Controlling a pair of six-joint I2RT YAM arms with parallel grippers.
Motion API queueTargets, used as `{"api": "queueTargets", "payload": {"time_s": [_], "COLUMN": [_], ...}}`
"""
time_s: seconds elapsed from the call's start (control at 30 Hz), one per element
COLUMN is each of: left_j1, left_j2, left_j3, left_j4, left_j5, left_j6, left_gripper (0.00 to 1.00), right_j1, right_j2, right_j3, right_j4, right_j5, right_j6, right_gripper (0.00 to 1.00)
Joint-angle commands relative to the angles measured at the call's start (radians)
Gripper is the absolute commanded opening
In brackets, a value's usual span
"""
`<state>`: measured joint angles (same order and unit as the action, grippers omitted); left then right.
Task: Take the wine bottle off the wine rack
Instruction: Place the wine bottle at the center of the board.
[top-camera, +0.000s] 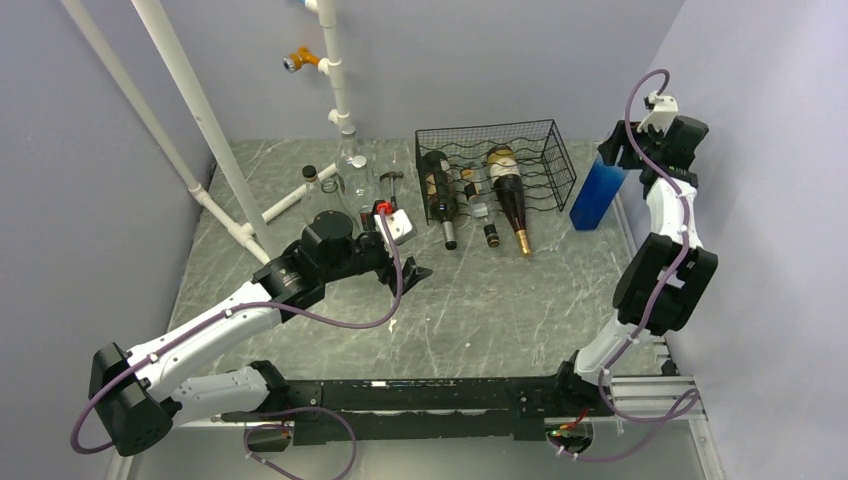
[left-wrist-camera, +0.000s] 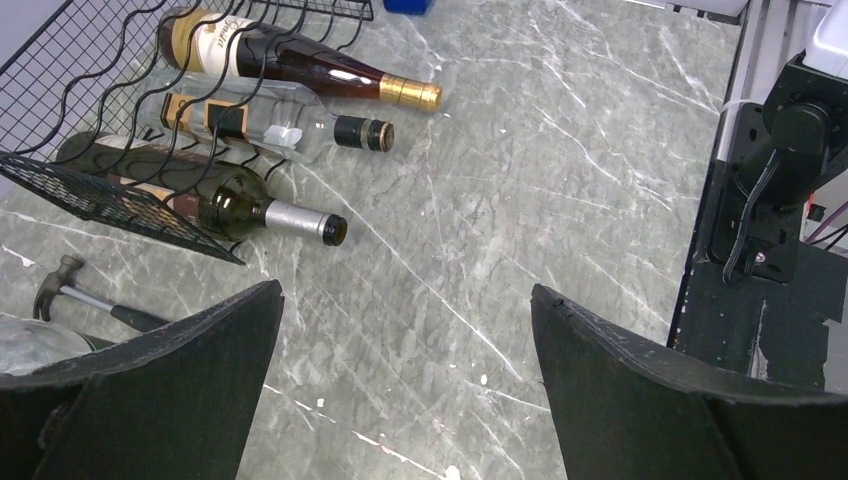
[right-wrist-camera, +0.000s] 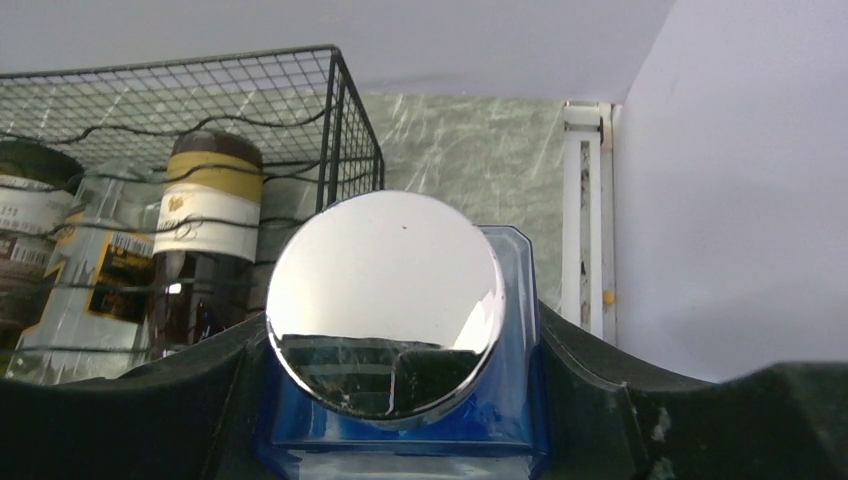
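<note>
My left claw (left-wrist-camera: 405, 295) hung spread wide and empty above the bench (left-wrist-camera: 520, 150), near the wine rack (left-wrist-camera: 80, 190). Three wine bottles (left-wrist-camera: 300, 70) lay in the rack, necks protruding. My right claw (right-wrist-camera: 405, 335) pinched a blue bottle (right-wrist-camera: 520, 380) just beside the rack.

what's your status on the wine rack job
Left claw open, facing the wine rack. Right claw shut on blue bottle beside it. Three wine bottles in rack, necks poking out. Nothing between left claw and necks.
</note>
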<state>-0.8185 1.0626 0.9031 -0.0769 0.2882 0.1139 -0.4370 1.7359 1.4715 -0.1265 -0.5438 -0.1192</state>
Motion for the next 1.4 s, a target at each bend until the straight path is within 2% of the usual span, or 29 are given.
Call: {"api": "queueTargets", "payload": {"time_s": [0.0, 0.17, 0.27, 0.57, 0.73, 0.97, 1.37], "left_j1": [0.002, 0.002, 0.002, 0.002, 0.002, 0.002, 0.002], "left_j2": [-0.003, 0.006, 0.008, 0.0, 0.0, -0.001, -0.007], "left_j3": [-0.004, -0.004, -0.004, -0.004, -0.004, -0.004, -0.004], "left_j4": [0.014, 0.013, 0.013, 0.012, 0.012, 0.012, 0.012], "left_j5": [-0.018, -0.016, -0.015, -0.012, -0.011, -0.011, -0.011], "left_j6": [0.019, 0.022, 0.022, 0.022, 0.021, 0.022, 0.023], "left_gripper": [0.99, 0.99, 0.99, 0.99, 0.99, 0.99, 1.0], "right_j1": [0.028, 0.073, 0.103, 0.135, 0.135, 0.132, 0.11], "right_j2": [0.015, 0.084, 0.103, 0.096, 0.083, 0.072, 0.061], "right_j3": [0.154, 0.259, 0.28, 0.23, 0.2, 0.198, 0.215], "right_j4": [0.155, 0.13, 0.11, 0.1, 0.097, 0.073, 0.039], "right_j5": [0.034, 0.065, 0.089, 0.138, 0.154, 0.178, 0.156], "right_j6": [0.002, -0.018, -0.058, -0.108, -0.108, -0.097, -0.057], "right_gripper": [0.0, 0.0, 0.05, 0.3, 0.52, 0.7, 0.8]}}
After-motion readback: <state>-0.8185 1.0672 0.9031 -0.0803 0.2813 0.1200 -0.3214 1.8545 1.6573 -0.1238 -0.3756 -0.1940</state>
